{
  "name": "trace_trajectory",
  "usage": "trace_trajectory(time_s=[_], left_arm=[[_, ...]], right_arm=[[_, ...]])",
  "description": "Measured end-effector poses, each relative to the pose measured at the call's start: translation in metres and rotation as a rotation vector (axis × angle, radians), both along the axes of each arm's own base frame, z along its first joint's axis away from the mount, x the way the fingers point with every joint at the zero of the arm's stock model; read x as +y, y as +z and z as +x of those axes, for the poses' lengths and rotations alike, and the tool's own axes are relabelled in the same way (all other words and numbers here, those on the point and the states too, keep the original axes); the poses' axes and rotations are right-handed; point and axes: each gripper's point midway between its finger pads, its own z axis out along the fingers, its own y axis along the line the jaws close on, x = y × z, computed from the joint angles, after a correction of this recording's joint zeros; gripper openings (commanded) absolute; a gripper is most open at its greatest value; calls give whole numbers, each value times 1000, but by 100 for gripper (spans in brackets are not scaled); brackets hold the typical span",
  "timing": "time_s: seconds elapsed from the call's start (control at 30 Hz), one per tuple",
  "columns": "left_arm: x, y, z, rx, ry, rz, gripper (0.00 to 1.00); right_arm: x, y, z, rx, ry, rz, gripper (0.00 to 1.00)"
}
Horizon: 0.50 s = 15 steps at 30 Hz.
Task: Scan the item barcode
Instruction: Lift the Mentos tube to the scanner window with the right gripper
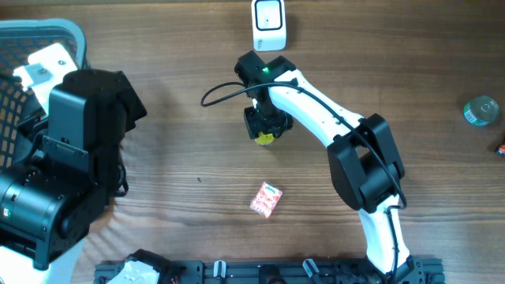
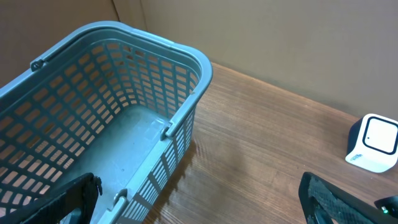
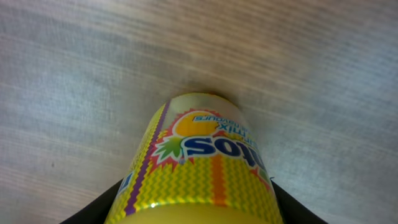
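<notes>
Item: yellow Mentos container [image 3: 199, 168], zigzag label with a fruit picture, on the wooden tabletop [image 1: 181, 142] near the middle, just in front of the white scanner [image 1: 269, 25] and apart from it.
Right gripper [image 1: 266, 125]: directly over the container, hiding most of it from overhead; only a yellow edge shows.
Right fingers [image 3: 93, 208]: one dark finger on each side of the container, right up against its label. Cannot tell whether they press it or only flank it.
Left gripper [image 2: 199, 186]: at the left of the tabletop, above the near corner of the basket.
Left fingers [image 2: 74, 199]: spread wide, nothing between them.
Basket: grey-blue plastic basket [image 2: 186, 68] with lattice walls, at the far left. The part of its floor seen from the left wrist is bare.
Packet: small pink-and-white sweet packet [image 1: 266, 199] lying flat, nearer the robot than the container and well apart from it.
Right edge: a bottle seen from above, teal cap [image 1: 480, 110], near the tabletop's right edge.
</notes>
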Motion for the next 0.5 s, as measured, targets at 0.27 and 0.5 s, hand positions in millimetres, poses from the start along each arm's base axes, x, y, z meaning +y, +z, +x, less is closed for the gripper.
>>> trace_trajectory(time_s=[0.27, 0.5], left_arm=[[-2, -3, 3, 3, 11, -12, 100], [-14, -27, 29, 97, 5, 14, 100]], right_arm=[[-3, 52, -62, 319, 0, 18, 45], [48, 80, -87, 529, -104, 314, 45]])
